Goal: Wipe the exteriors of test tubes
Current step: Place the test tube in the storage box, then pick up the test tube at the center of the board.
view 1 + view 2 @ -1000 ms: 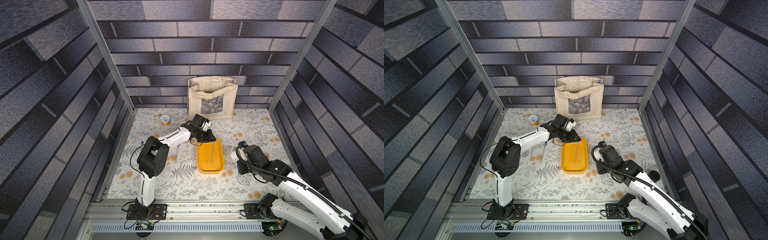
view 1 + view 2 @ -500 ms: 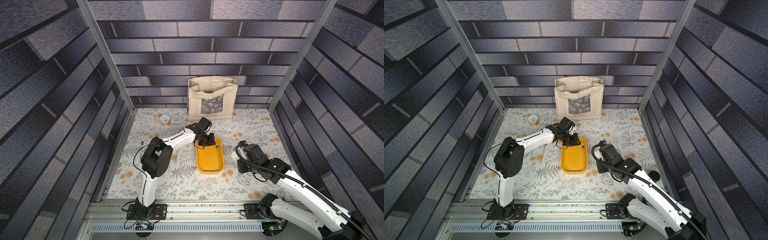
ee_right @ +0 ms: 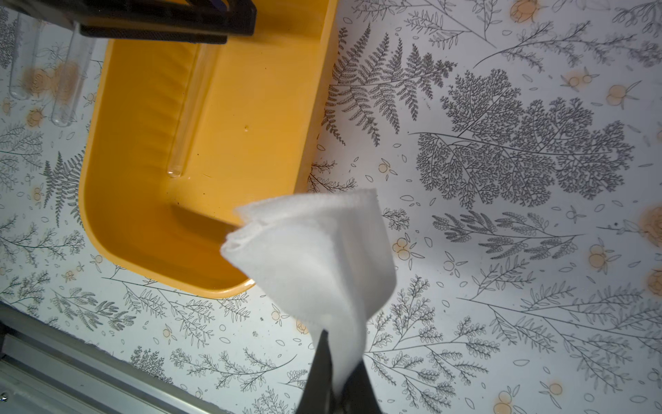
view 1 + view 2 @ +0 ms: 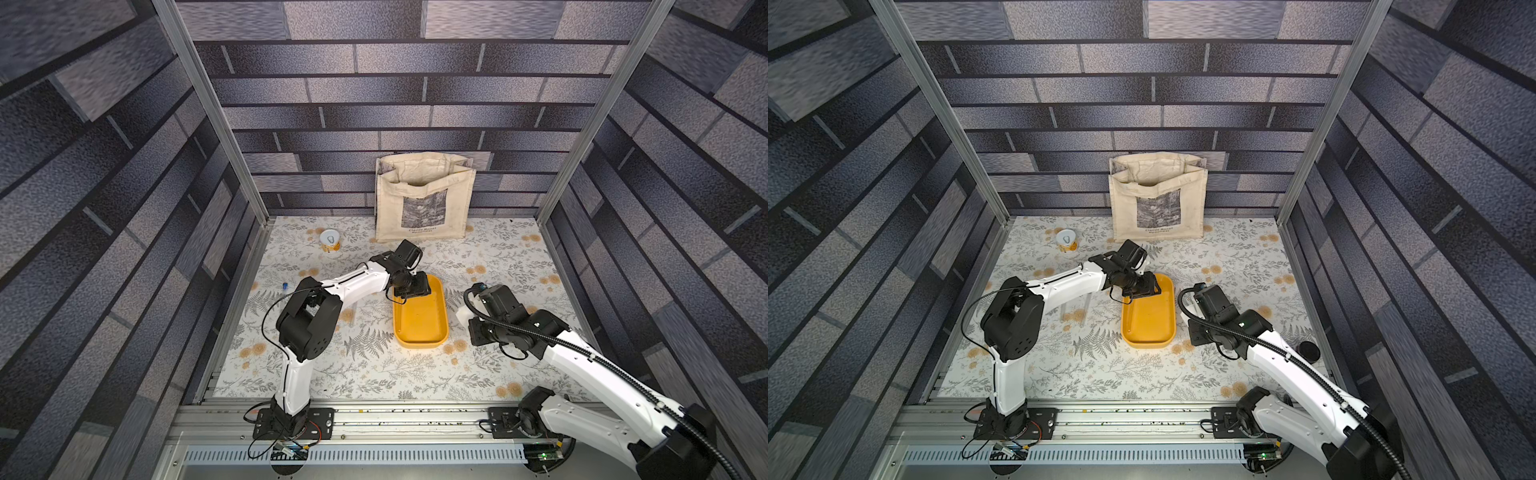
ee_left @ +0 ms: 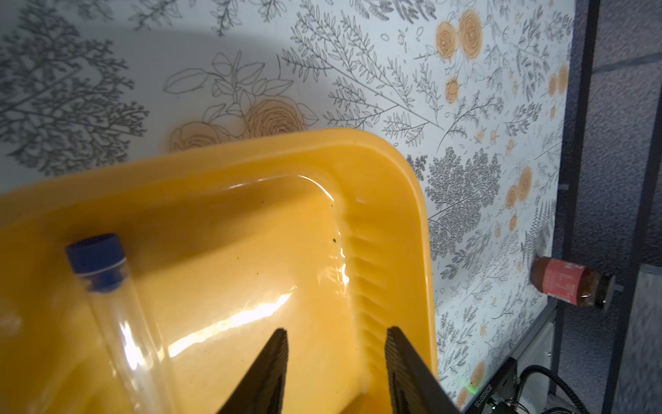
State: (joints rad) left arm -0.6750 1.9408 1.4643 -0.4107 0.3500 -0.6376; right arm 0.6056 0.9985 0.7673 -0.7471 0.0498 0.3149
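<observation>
Three clear test tubes can be counted. One test tube [image 5: 118,322] with a blue cap lies along the floor of a single yellow tray [image 4: 419,343], cap toward the far end. The other two tubes [image 3: 21,61] [image 3: 70,82] lie side by side on the flower-printed bench [image 4: 498,270], just beside the tray on the left arm's side, partly under that arm. A small blue piece [image 4: 285,285] lies alone near the left wall; whether a tube is attached cannot be told.

The left jaws hang over the far end of the tray, spread apart with nothing between them, the capped tube close beside them. The right jaws are closed on one folded white cloth [image 3: 315,258], held above the bench beside the tray's near corner.

One cream tote bag [image 4: 424,195] stands against the back wall; its print seems to read "Claude Monet", with a smaller line too small to read. One small can [image 4: 330,241] sits near the far left corner. One jar with a red label [image 5: 566,286] stands by the right wall, its writing blurred.
</observation>
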